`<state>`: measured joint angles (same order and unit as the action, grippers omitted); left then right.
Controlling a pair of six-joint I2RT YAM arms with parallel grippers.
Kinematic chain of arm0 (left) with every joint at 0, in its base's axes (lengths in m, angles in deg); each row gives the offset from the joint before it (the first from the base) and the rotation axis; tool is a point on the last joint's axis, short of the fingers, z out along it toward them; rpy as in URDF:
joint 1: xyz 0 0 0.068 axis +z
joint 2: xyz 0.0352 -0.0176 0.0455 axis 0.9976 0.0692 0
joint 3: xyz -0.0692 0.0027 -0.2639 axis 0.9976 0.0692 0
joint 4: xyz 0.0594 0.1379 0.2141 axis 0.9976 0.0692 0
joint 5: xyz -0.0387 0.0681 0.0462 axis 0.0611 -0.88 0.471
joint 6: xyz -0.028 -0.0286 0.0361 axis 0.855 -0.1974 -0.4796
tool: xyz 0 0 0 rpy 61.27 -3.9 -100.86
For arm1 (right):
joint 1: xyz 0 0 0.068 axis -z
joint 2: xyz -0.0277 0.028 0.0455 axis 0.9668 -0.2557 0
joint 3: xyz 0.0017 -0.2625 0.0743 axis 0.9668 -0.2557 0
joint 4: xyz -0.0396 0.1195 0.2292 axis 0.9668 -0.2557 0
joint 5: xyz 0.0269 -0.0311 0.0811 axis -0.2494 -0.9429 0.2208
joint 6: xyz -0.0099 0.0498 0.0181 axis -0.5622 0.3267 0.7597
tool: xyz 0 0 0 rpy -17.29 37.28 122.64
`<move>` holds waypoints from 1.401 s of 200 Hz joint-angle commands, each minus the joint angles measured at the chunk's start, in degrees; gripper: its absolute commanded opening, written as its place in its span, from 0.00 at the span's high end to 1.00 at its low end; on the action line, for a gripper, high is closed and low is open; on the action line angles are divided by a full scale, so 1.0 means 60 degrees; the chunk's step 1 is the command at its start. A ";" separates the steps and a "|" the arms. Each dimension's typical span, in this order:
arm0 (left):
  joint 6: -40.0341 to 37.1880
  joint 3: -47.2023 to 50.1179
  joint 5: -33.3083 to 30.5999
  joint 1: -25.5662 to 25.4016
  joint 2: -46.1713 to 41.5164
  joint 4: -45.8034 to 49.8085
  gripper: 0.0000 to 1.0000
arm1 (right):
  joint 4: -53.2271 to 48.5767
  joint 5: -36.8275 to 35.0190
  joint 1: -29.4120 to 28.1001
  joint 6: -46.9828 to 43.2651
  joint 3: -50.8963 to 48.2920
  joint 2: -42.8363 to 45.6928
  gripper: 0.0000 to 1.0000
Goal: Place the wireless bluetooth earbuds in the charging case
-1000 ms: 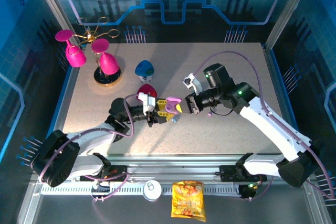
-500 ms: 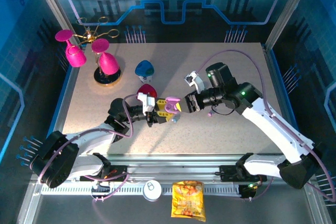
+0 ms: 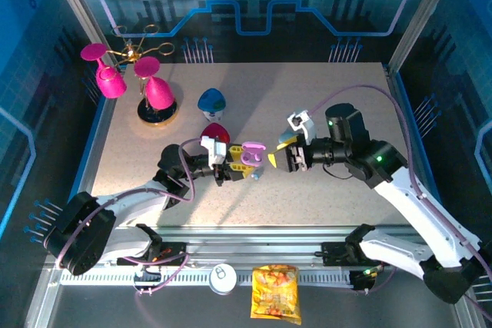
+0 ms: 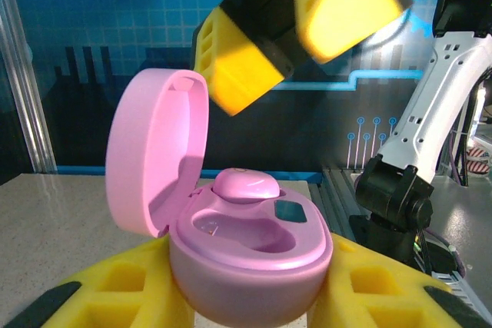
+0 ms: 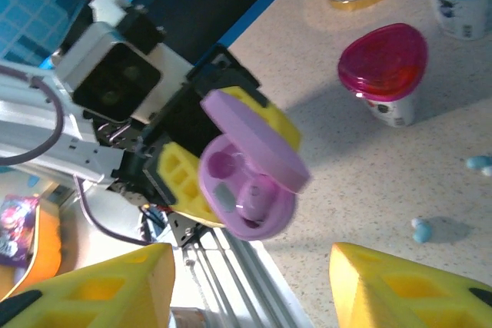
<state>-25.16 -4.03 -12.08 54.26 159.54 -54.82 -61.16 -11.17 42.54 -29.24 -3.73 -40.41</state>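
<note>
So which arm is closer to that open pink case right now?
Left. The left gripper is shut on the pink case, clamping it from both sides. The right gripper stands open just beside the case, facing it without touching.

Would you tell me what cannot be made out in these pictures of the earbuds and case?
Left wrist view: the left claw's yellow fingers hide the pink charging case's underside.
Left wrist view: the slot hides the pink earbud's lower part, so its seating is unclear.
Left wrist view: the right claw is blurred, cut by the top edge.
Right wrist view: one pale blue earbud is cut by the right edge.
</note>
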 commanded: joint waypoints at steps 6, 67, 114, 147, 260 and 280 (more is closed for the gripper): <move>-0.0212 0.0046 0.0349 0.0029 -0.0224 -0.0405 0.68 | 0.0437 -0.0811 0.0954 0.0599 -0.0822 0.0508 0.48; -0.0182 -0.0013 0.0465 0.0023 -0.0325 -0.0143 0.68 | -0.0065 -0.2873 0.3226 0.1295 -0.2992 -0.0180 0.48; -0.0135 -0.0075 0.0550 0.0032 -0.0321 -0.0074 0.68 | 0.1110 -0.3351 0.3382 0.0805 -0.3704 -0.1965 0.55; -0.0067 -0.0160 0.0603 0.0021 -0.0305 -0.0048 0.68 | 0.0629 -0.4482 0.2969 0.0071 -0.3008 -0.3477 0.69; -0.0277 -0.0277 0.0632 0.0029 -0.0536 0.0443 0.68 | -0.2553 -0.8855 0.0482 -0.1310 0.0204 -0.7028 0.71; -0.0299 -0.0237 0.0617 0.0022 -0.0566 0.0479 0.68 | -0.2825 -0.9038 0.0277 -0.1430 0.0529 -0.7544 0.71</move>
<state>-25.40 -4.09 -9.61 54.26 157.62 -51.92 -72.35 -60.96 45.82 -35.91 -3.22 -82.42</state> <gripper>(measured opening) 0.351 0.289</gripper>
